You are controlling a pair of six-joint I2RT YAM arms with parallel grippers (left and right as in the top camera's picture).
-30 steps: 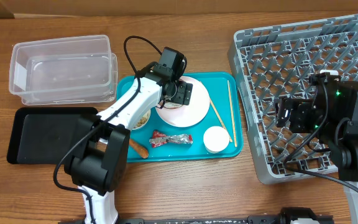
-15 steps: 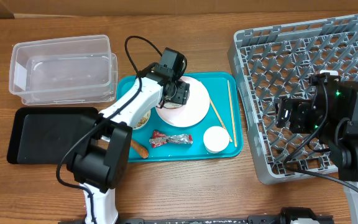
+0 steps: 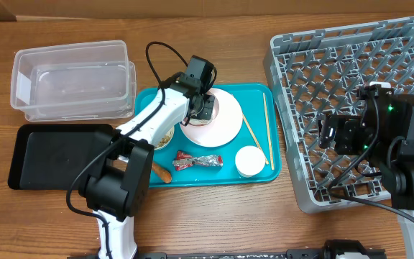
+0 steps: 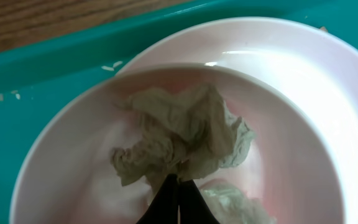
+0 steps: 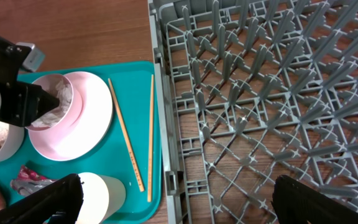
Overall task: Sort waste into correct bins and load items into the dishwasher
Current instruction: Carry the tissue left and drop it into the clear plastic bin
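Inside pink bowl (image 4: 67, 162), left hand (image 4: 179, 185) pinches crumpled paper (image 4: 188, 134); right hand (image 3: 338, 134) spread over rack (image 3: 351, 57).

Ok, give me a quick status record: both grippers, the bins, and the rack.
left gripper: shut on the paper inside the pink bowl
right gripper: open, above the rack
tub: nothing in it
black tray: nothing in it
rack: no dishes visible
on teal tray: wrapper, carrot, chopsticks, cup
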